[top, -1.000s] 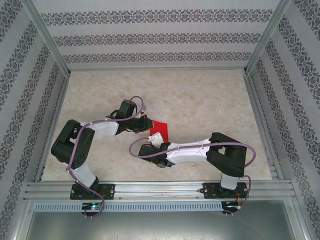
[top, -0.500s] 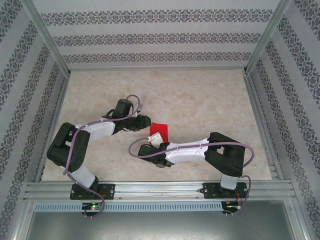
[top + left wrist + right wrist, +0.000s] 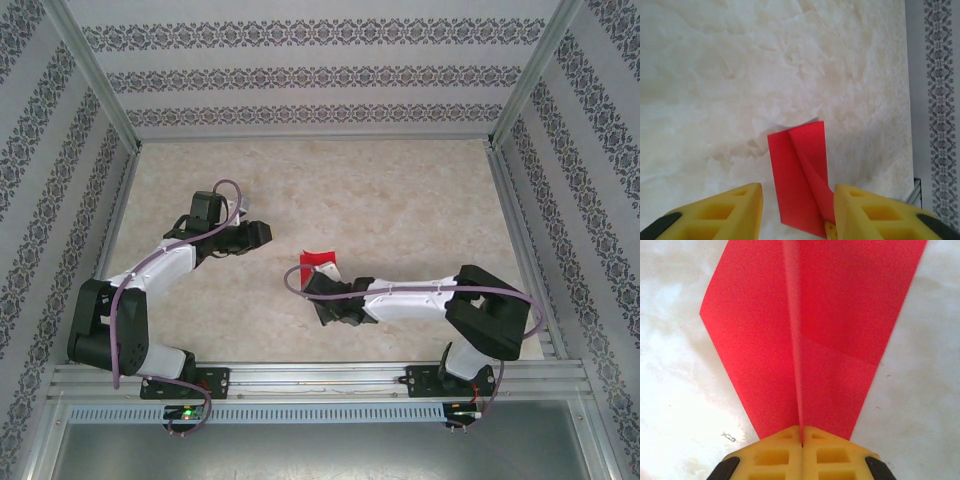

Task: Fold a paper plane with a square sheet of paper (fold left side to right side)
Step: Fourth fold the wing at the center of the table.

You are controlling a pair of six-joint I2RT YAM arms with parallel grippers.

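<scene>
Currently, patterned walls [image 3: 300, 75] are enclosing a pale marbled table [image 3: 400, 190]. Red paper [image 3: 320, 259], partly folded, is lying near mid-table. Right gripper [image 3: 801, 437] is pinching the paper's raised centre crease at its near end, jaws clenched. Left gripper [image 3: 262, 233] is hovering left of the paper, jaws apart, grasping nothing.

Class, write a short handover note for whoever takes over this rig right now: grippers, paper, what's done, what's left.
Left gripper: open, empty, clear of the red paper, pointing at it.
Right gripper: shut on the paper's centre ridge at its narrow end.
Paper: on the table, between the arms.
Done: folded and creased, no longer a flat square.
Left: probably further folds to finish the plane, then release.
</scene>
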